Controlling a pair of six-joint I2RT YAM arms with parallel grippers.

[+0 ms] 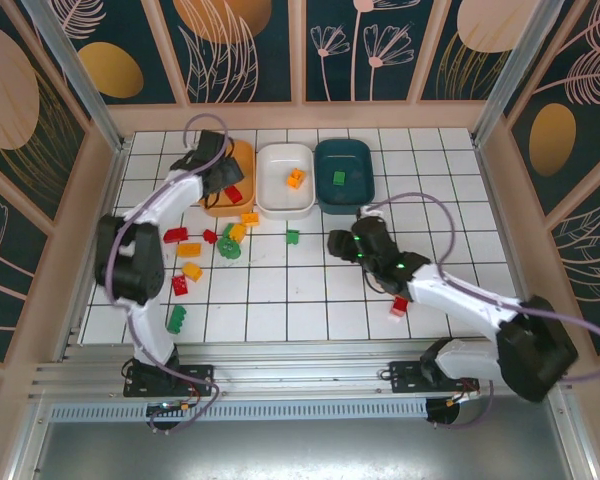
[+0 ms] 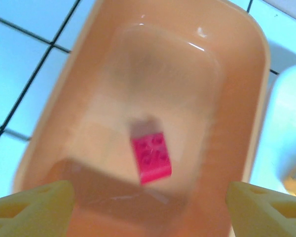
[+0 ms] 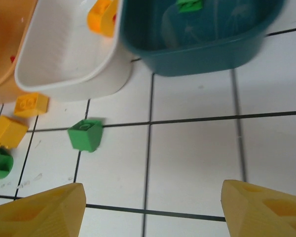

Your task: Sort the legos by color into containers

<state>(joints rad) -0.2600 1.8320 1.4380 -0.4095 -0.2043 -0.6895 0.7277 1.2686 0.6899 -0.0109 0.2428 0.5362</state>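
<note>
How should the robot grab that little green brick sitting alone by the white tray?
Probably pinch its two flat side walls, coming down from above. The green brick sits apart from the white tray and the yellow bricks, so fingers fit either side. The right gripper is nearest, jaws open.

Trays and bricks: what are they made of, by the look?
Orange tray: likely glossy moulded plastic; bright glints on its floor. White tray, teal tray: same smooth rounded walls, probably plastic too. Red brick, green brick: hard-looking moulded plastic, studs on top.
</note>
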